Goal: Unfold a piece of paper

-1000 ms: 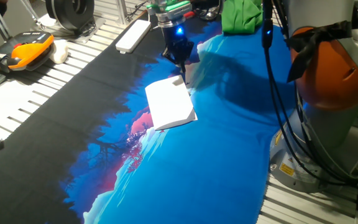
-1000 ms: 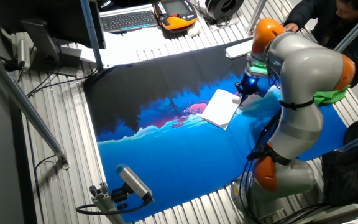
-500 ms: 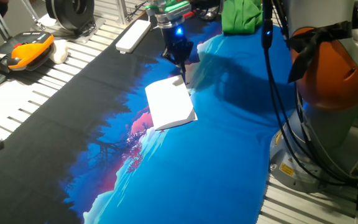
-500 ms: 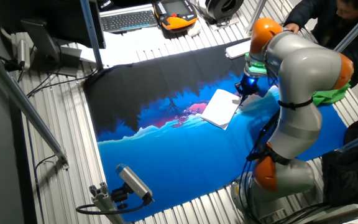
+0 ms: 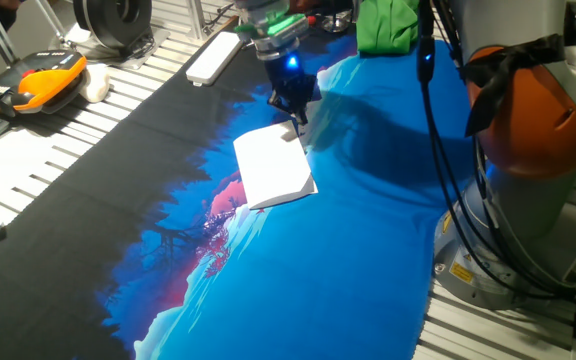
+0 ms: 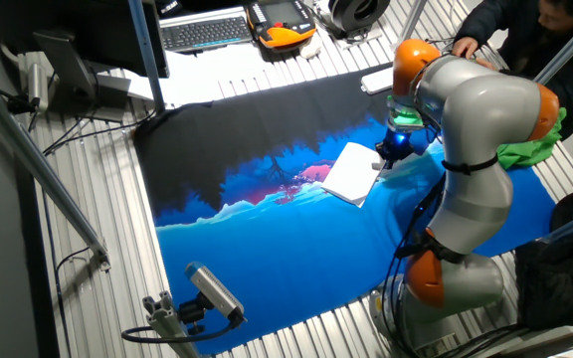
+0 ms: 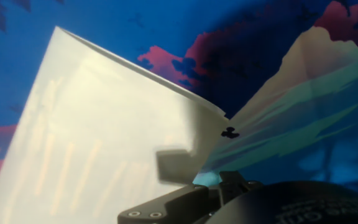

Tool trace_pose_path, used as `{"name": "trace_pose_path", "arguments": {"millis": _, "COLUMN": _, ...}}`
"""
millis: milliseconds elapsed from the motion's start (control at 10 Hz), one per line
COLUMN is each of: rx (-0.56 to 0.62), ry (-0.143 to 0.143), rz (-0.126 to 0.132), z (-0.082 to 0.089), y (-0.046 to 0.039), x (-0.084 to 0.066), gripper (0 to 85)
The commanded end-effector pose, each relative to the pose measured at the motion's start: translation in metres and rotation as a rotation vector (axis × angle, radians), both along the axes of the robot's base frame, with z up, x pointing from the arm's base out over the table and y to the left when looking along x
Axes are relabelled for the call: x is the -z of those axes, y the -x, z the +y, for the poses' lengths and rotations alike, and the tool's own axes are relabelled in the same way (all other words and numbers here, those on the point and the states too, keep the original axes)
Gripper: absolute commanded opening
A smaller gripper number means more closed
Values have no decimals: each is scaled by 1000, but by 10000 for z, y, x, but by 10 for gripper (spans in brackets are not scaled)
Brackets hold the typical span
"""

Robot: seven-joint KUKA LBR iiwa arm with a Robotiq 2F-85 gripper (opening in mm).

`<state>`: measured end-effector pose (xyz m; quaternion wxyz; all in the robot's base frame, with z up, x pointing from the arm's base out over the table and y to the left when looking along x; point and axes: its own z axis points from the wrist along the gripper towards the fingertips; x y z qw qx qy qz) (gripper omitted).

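The piece of paper is white and lies folded on the blue and black cloth. It also shows in the other fixed view. My gripper points down at the paper's far corner, and in the other fixed view it sits at the paper's right corner. In the hand view the paper fills the left side. One dark fingertip lies on top of its right edge, so the gripper appears shut on that edge. The other finger is hidden.
A long white plastic bar lies at the cloth's far edge. A green cloth is bunched near the arm. An orange and black device and a keyboard lie off the cloth. A person stands at the table's corner.
The hand and wrist have shifted and tilted slightly at the paper's corner. The paper still lies in the same place.
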<state>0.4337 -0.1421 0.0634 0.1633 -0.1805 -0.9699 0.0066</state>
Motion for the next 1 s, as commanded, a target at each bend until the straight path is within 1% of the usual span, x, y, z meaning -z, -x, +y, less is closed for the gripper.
{"name": "trace_pose_path", "arguments": {"millis": 0, "rx": -5, "ry": 3, "rz": 0, "z": -2, "y": 12, "x": 25, "gripper": 0}}
{"name": "trace_pose_path", "arguments": {"millis": 100, "rx": -11, "ry": 10, "rz": -2, "z": -6, "y": 24, "x": 49, "gripper": 0}}
{"name": "trace_pose_path", "arguments": {"millis": 300, "rx": -1, "ry": 15, "rz": -17, "z": 20, "y": 57, "x": 113, "gripper": 0}}
{"name": "trace_pose_path", "arguments": {"millis": 400, "rx": 5, "ry": 12, "rz": -22, "z": 33, "y": 68, "x": 129, "gripper": 0}}
{"name": "trace_pose_path", "arguments": {"millis": 500, "rx": 10, "ry": 5, "rz": -26, "z": 29, "y": 67, "x": 134, "gripper": 0}}
{"name": "trace_pose_path", "arguments": {"millis": 700, "rx": 42, "ry": -21, "rz": -47, "z": 33, "y": 59, "x": 147, "gripper": 0}}
{"name": "trace_pose_path", "arguments": {"millis": 900, "rx": 68, "ry": -29, "rz": -65, "z": 59, "y": 70, "x": 173, "gripper": 0}}
